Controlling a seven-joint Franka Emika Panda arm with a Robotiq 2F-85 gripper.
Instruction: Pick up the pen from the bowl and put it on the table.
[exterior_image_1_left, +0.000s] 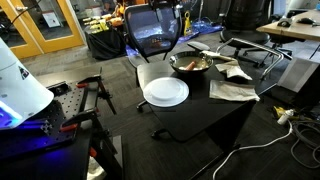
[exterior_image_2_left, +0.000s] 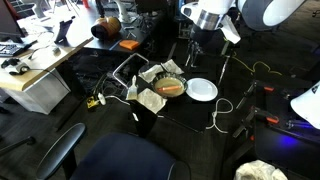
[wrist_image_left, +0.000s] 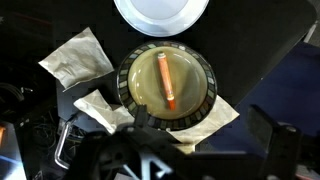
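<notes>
The red pen (wrist_image_left: 166, 80) lies inside the metallic bowl (wrist_image_left: 135, 70), running across its olive-brown floor. The bowl stands on the black table (wrist_image_left: 250, 45); it also shows in both exterior views (exterior_image_1_left: 190, 65) (exterior_image_2_left: 170, 87). My gripper (wrist_image_left: 170, 150) hangs well above the bowl with its fingers spread wide and nothing between them. In an exterior view my gripper (exterior_image_2_left: 193, 50) is over the bowl. The table shows in both exterior views (exterior_image_1_left: 200, 108) (exterior_image_2_left: 185, 118).
A white plate (wrist_image_left: 160, 12) (exterior_image_1_left: 165, 92) (exterior_image_2_left: 202, 90) sits next to the bowl. Crumpled paper napkins (wrist_image_left: 75, 58) (wrist_image_left: 100, 108) (exterior_image_1_left: 232, 90) lie around and under the bowl. An office chair (exterior_image_1_left: 155, 30) stands behind the table, and cables (exterior_image_2_left: 225, 110) lie on the floor beside it.
</notes>
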